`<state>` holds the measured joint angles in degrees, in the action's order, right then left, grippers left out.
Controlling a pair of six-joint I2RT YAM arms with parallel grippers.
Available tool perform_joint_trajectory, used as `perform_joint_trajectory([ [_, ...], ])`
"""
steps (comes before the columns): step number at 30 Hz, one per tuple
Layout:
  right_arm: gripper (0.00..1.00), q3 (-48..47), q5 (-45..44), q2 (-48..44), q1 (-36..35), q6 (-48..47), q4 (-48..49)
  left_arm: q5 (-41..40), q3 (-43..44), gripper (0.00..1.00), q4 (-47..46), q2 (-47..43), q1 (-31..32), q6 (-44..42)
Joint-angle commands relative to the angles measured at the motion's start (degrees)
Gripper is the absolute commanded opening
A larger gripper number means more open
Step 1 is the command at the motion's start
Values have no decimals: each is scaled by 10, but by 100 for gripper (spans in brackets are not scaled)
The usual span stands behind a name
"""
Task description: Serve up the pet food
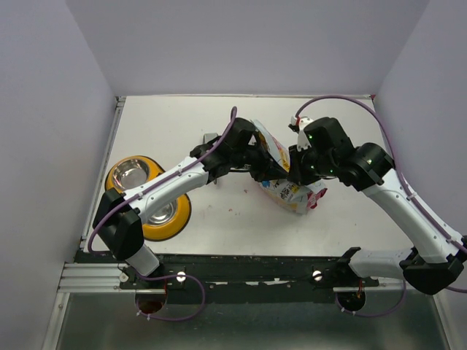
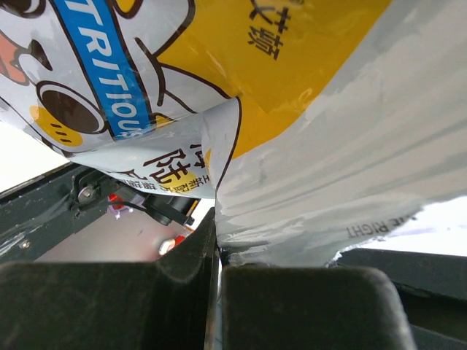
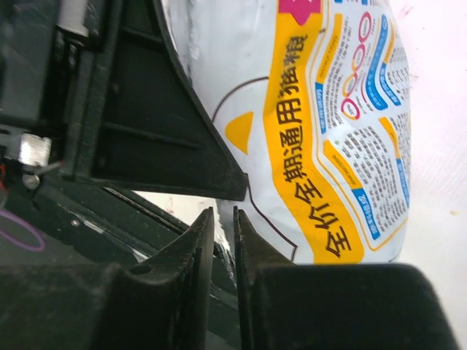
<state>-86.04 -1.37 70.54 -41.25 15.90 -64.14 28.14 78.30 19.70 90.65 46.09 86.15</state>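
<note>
Pet food bag (image 1: 290,193), yellow-white with cartoon print, sits just right of centre on the white surface (image 1: 241,233), between the two arms. The left pincer (image 2: 217,251) is clamped on the bag's silvery edge. The right pincer (image 3: 223,219) stands a slit apart beside the bag; whether it grips cannot be told. A yellow double-bowl feeder (image 1: 164,235) lies at left, partly under the left arm. Legible: "TRITIOUS" on a blue band, and Chinese characters on a yellow stripe. Pale lilac walls enclose the surface.
</note>
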Motion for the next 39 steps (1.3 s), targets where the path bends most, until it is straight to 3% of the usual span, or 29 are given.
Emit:
perform_joint_trajectory([
  [1,28,-25,31,4,-1,-15,32,7,18,6,7,6,-4,-19],
  [6,29,-29,-8,-1,-1,-18,29,10,19,6,9,4,-4,-19],
  [24,27,19,-24,-16,-1,-49,6,15,29,6,10,8,-6,-13],
  [28,22,29,-49,-21,-1,-54,2,17,33,6,12,8,-9,-13],
  [31,8,29,-78,-23,-1,-54,3,18,42,8,22,8,-10,-21],
  [32,3,26,-80,-26,-1,-54,7,15,49,12,37,7,-12,-30],
  [34,1,22,-84,-29,-1,-47,18,2,61,27,59,-1,-13,-45],
  [37,1,16,-86,-23,-1,-27,22,-19,46,58,75,-34,-20,-48],
  [39,1,16,-95,-26,-2,-9,26,-26,20,91,73,-56,-25,-41],
])
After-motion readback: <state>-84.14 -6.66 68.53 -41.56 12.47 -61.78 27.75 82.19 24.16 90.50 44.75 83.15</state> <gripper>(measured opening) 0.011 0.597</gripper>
